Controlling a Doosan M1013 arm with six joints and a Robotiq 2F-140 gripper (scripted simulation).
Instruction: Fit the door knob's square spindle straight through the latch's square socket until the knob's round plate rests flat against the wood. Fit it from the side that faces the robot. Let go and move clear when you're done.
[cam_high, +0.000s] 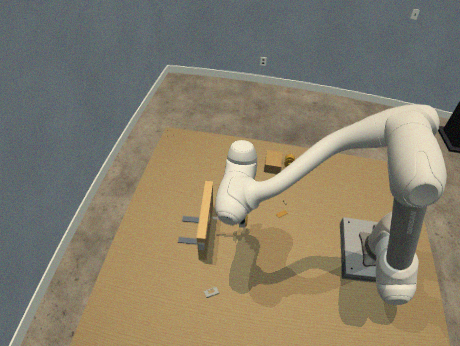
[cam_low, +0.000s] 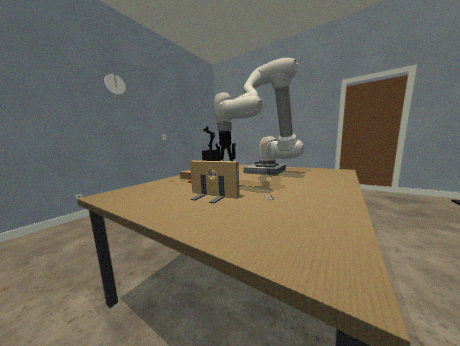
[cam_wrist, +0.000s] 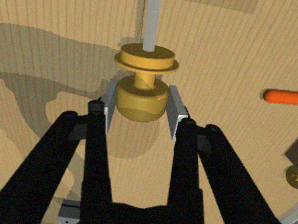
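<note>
Gripping the brass door knob, pincer closed on its ball, grey square spindle pointing straight away from the wrist.

We are looking at a tan wood-grain table standing on dark legs over a mottled brown floor. An upright light-wood board is standing on the tabletop, with two grey flat feet sticking out on the side away from the arm. A small wooden block is lying near the back edge, a tiny orange piece is lying mid-table, a small grey plate is lying nearer the front, and the arm's grey square base plate is sitting at the right.
</note>
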